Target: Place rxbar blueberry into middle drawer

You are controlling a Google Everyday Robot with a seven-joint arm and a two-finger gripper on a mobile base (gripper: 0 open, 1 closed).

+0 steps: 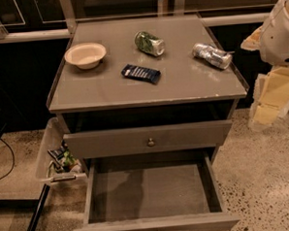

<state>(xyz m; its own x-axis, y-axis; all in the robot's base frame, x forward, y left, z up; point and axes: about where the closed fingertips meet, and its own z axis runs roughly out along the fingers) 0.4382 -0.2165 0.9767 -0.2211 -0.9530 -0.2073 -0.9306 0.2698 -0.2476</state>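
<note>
1. rxbar blueberry (141,74), the small flat snack bar in a dark blue wrapper with white print: it's lying flat near the middle of the grey cabinet top (109,92), a bit skewed. The cream round bowl (85,54), crushed green can (149,43) and crushed silver can (212,55) sit around it, none touching.
2. My guess on handling: light, slightly bendy, with a slick crinkly wrapper (could skid instead of lifting).
3. I'd pinch it from above, across the narrow width near mid-length, so neither end droops. It sits very low, so go right down to the surface.
4. The pale yellowish gripper (270,101) hangs off the cabinet's right side, well apart from the bar. It's open.
5. The middle drawer (148,192), wide, shallow and grey, is pulled out below the shut grey drawer front with the brass knob (151,142). A low drop should be fine.
</note>
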